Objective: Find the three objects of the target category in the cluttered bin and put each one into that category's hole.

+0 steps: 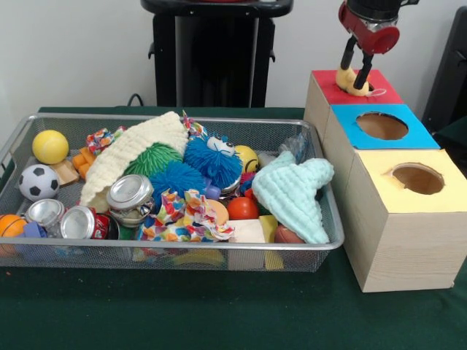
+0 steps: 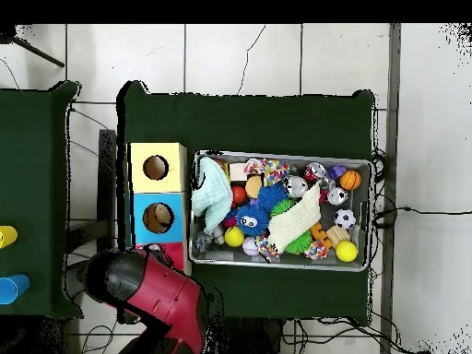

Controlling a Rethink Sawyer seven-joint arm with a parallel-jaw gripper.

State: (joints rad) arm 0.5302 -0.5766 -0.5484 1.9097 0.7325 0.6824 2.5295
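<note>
- Gripper (image 1: pixel 354 79) is pinching the yellow duck (image 1: pixel 352 80) right over the red hole (image 1: pixel 355 86).
- Duck is sitting toward the hole's 9 o'clock edge, so it's risking snagging the rim and tumbling off the box.

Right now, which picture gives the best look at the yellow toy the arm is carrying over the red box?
The front view. There the yellow duck sits between the gripper jaws, right on the red hole. In the overhead view the arm covers the toy and most of the red box.
</note>
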